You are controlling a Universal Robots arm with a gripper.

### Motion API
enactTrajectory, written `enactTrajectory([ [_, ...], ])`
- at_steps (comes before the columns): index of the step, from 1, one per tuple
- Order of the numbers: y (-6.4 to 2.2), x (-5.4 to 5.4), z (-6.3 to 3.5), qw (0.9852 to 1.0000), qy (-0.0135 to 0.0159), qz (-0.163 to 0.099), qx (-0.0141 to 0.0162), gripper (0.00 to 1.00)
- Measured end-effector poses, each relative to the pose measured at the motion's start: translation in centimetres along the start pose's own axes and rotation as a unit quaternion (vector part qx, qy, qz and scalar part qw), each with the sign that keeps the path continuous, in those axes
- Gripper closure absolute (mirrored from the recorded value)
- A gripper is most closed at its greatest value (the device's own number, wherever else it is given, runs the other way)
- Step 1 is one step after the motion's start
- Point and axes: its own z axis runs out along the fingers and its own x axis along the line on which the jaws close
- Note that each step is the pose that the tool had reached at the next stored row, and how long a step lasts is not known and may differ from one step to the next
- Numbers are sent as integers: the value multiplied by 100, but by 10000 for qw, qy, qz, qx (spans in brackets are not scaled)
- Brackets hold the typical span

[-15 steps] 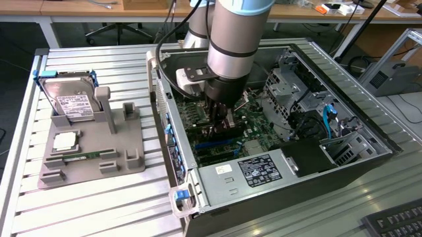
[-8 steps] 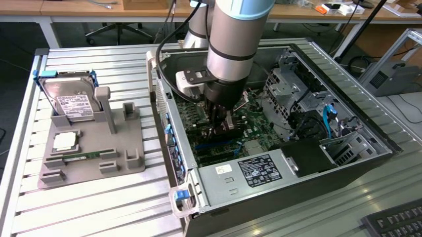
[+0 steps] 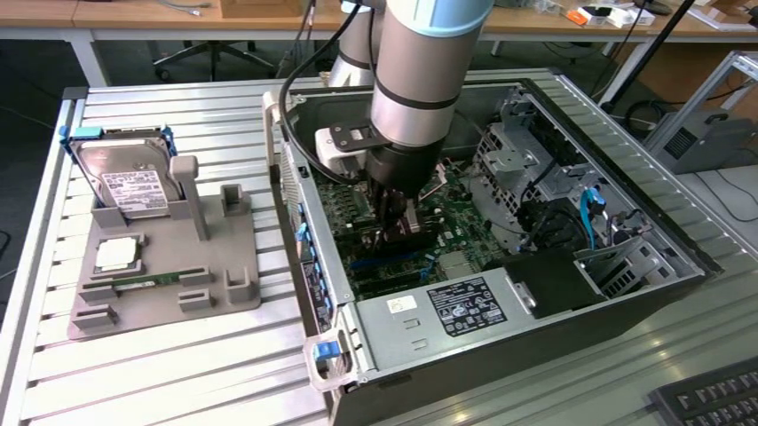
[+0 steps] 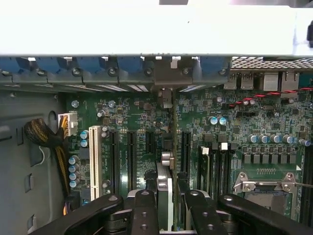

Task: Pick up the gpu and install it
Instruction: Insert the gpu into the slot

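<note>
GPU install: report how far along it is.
Done: the gpu is off the grey holder, where the hard drive remains, and is inside the open computer case. In hand: the gripper grips the card edge-on above the motherboard, lined up with the expansion slots. Left: whether it is seated cannot be told.
</note>
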Motion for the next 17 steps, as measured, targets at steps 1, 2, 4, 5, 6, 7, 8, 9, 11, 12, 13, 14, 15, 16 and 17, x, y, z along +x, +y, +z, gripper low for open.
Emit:
enactTrajectory([
  [1,0,0,-1,10000,0,0,-1,73],
  [2,0,0,0,10000,0,0,0,73],
  [4,0,0,-1,10000,1,0,0,73],
  [5,0,1,0,10000,1,0,-1,73],
  [6,0,1,2,10000,1,0,-1,73],
  [7,0,0,7,10000,0,0,0,73],
  [8,0,0,12,10000,0,0,0,73],
  [9,0,0,18,10000,1,0,0,73],
  [11,1,0,30,10000,1,0,-1,73],
  [12,1,0,34,10000,1,0,-1,73],
  [13,1,0,38,10000,1,0,-1,73],
  [14,1,0,43,10000,1,0,-1,73],
  [15,1,0,43,10000,0,0,-1,73],
  [16,1,0,45,10000,0,0,-1,73],
  [17,1,0,47,10000,-1,0,-1,73],
])
